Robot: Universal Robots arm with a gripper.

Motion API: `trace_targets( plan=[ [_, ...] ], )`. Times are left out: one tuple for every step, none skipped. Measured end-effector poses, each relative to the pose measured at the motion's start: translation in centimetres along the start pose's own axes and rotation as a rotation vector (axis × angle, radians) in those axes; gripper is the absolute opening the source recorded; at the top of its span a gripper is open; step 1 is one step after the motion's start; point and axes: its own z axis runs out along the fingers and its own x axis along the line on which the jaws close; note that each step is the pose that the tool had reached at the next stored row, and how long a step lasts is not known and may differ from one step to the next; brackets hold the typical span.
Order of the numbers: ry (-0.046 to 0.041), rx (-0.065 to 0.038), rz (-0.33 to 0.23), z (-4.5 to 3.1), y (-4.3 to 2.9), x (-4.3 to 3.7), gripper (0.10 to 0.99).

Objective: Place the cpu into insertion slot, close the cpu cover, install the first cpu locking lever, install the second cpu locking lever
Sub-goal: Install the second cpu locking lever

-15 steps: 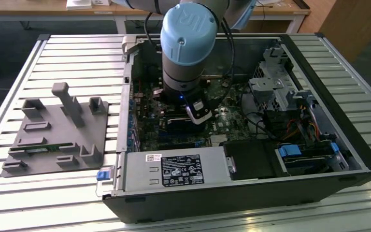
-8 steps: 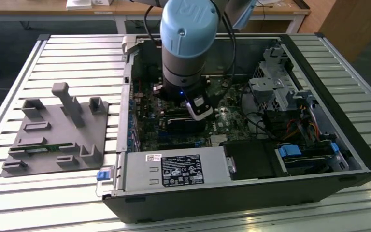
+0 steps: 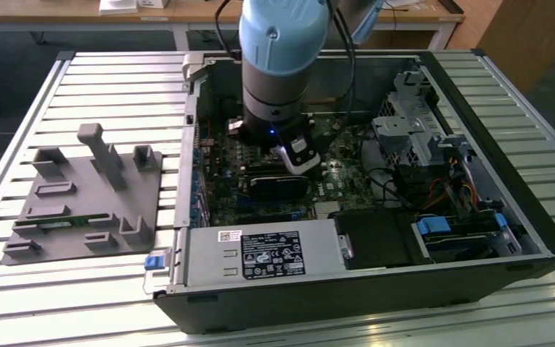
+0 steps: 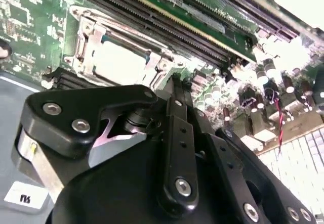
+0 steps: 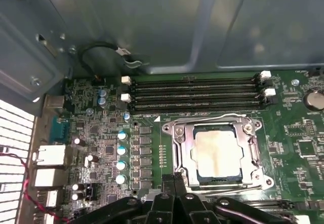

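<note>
The cpu [image 5: 215, 152] lies flat in the insertion slot [image 5: 223, 179], its pale top showing through the window of the cpu cover [image 5: 181, 148]. The silvery cover is folded down over it. A thin wire lever [image 5: 207, 117] runs along the cover's side nearest the memory slots. My gripper [image 5: 174, 182] is just off the cover's edge, its black fingers pressed together with nothing visible between them. In the second wrist view the fingertips [image 4: 176, 85] stand beside the cover [image 4: 83, 47] and the cpu [image 4: 119, 62]. In the exterior view the gripper [image 3: 295, 160] is low over the motherboard inside the case.
Memory slots [image 5: 197, 90] lie beyond the socket, and capacitors [image 5: 121, 150] stand beside it. The case wall [image 5: 167, 27] rises close behind. A power supply [image 3: 258, 256] and drive cage [image 3: 422, 137] crowd the case. A grey fixture plate [image 3: 84, 195] sits at the exterior view's left.
</note>
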Motion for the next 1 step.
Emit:
trace_targets(
  plan=[
    [0.0, 0.0, 0.0, -0.2, 0.08, 0.0, 0.106]
  ],
)
